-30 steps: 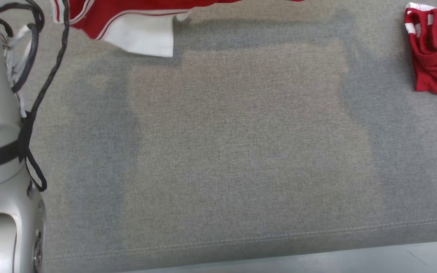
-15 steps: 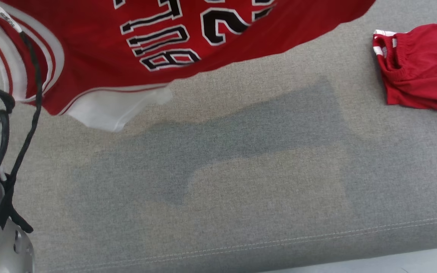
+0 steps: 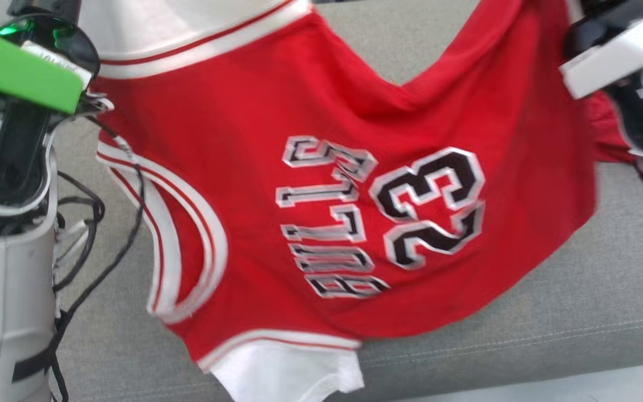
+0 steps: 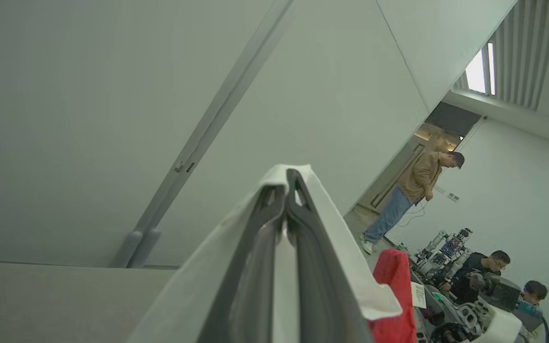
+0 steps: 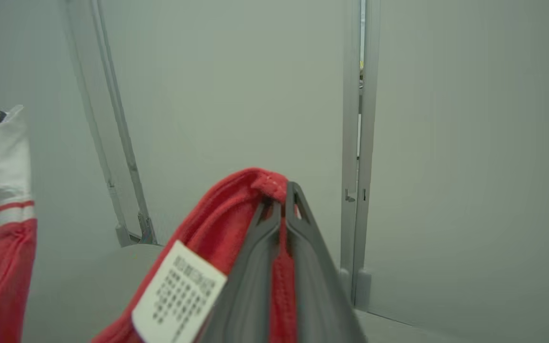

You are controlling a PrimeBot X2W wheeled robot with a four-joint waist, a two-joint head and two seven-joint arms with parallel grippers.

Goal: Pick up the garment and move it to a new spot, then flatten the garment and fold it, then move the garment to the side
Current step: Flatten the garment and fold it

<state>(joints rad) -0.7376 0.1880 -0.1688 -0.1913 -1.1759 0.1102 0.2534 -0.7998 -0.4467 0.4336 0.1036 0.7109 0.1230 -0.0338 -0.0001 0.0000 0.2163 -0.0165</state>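
The garment (image 3: 310,167) is a red jersey with white trim and black lettering. It hangs spread in the air above the grey surface, between my left arm (image 3: 14,134) and my right arm (image 3: 628,67). In the left wrist view my left gripper (image 4: 286,178) is shut on a white part of the garment (image 4: 341,247). In the right wrist view my right gripper (image 5: 281,190) is shut on a red hem of the garment (image 5: 217,224), beside a white care label (image 5: 179,290). The garment's lower white corner (image 3: 293,374) dangles near the surface's front edge.
The grey upholstered surface (image 3: 606,290) has a stitched front edge, with pale floor (image 3: 578,385) below it. Another red cloth (image 3: 606,134) lies at the right, mostly behind my right arm. Black cables (image 3: 92,223) hang by my left arm. Several people (image 4: 412,195) are across the room.
The jersey, held by both grippers, has come from the far top of the head view toward the front edge and now hangs spread across it. Both wrists have come into the picture.
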